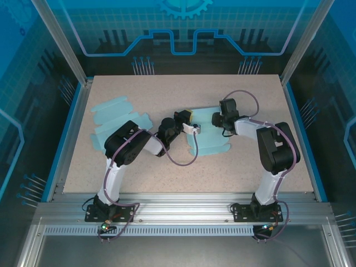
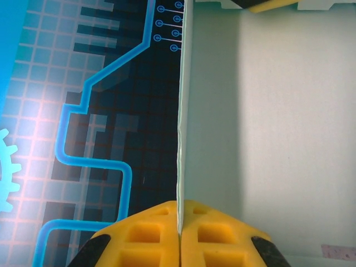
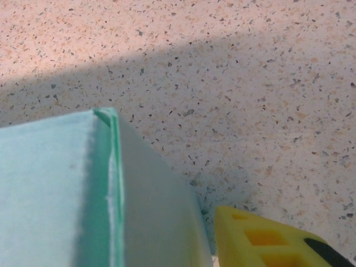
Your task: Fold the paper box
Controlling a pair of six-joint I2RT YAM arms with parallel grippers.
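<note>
The left claw (image 2: 179, 231) is clamped fully shut on an upright panel edge of the pale teal paperboard box blank (image 1: 211, 146), judged light, floppy and easily creased, best pinched near fold lines, while the right claw (image 1: 218, 118) sits just beside its folded corner, partly open and closing.

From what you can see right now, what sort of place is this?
Probably a robot lab work cell, not a home: a speckled table fenced by an aluminium frame, blue circuit-and-gear printed panels behind, and a left arm and right arm working a paper box.
</note>
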